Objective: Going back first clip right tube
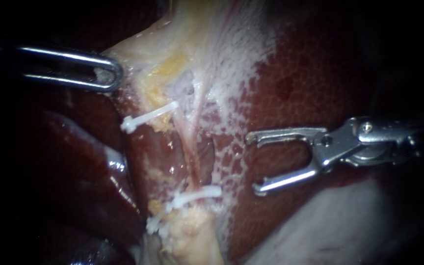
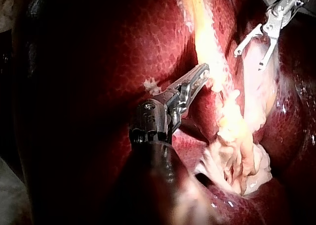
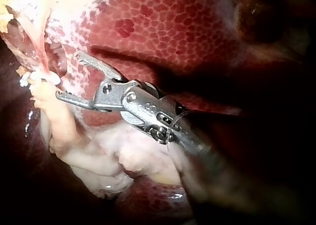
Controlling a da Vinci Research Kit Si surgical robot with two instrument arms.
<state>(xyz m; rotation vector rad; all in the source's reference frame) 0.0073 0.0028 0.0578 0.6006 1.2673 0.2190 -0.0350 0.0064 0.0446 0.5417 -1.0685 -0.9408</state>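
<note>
My right instrument (image 1: pixel 254 163) comes in from the right, its jaws open wide and empty over the liver (image 1: pixel 310 73), a short way right of the tubes. A thin pale tube (image 1: pixel 191 132) runs down the middle. One white clip (image 1: pixel 198 193) crosses its lower end, and another white clip (image 1: pixel 149 117) sits higher to its left. My left instrument (image 1: pixel 110 74) is shut on the pale tissue (image 1: pixel 138 54) at the upper left. In the right wrist view the open jaws (image 3: pixel 69 75) stand beside a white clip (image 3: pixel 42 77). The left wrist view shows my left instrument (image 2: pixel 200 75) gripping that tissue.
Dark liver lobes (image 1: pixel 89 167) lie to the left of the tubes. Yellowish fatty tissue (image 1: pixel 192 235) hangs below the lower clip, with a third white clip (image 1: pixel 155 225) at its left edge. Pale filmy tissue (image 1: pixel 330 230) lies below my right instrument.
</note>
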